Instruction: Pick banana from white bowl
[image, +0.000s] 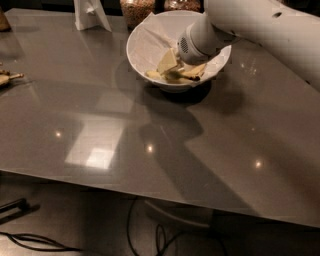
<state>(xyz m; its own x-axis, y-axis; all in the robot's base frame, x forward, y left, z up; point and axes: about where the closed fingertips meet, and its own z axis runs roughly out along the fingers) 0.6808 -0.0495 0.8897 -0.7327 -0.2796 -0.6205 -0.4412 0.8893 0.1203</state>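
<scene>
The white bowl (145, 37), lined with crumpled white paper, stands at the far middle of the grey table. A yellow banana (187, 74) lies in its bottom, with brown tips. My gripper (170, 64) reaches down into the bowl from the right, its pale fingers right over the banana. The white arm hides the bowl's right side and part of the banana.
Two glass jars of grains (136, 9) stand behind the bowl. A white stand (90, 14) is at the far left. A small brownish object (6, 78) lies at the table's left edge. Cables lie on the floor below the front edge.
</scene>
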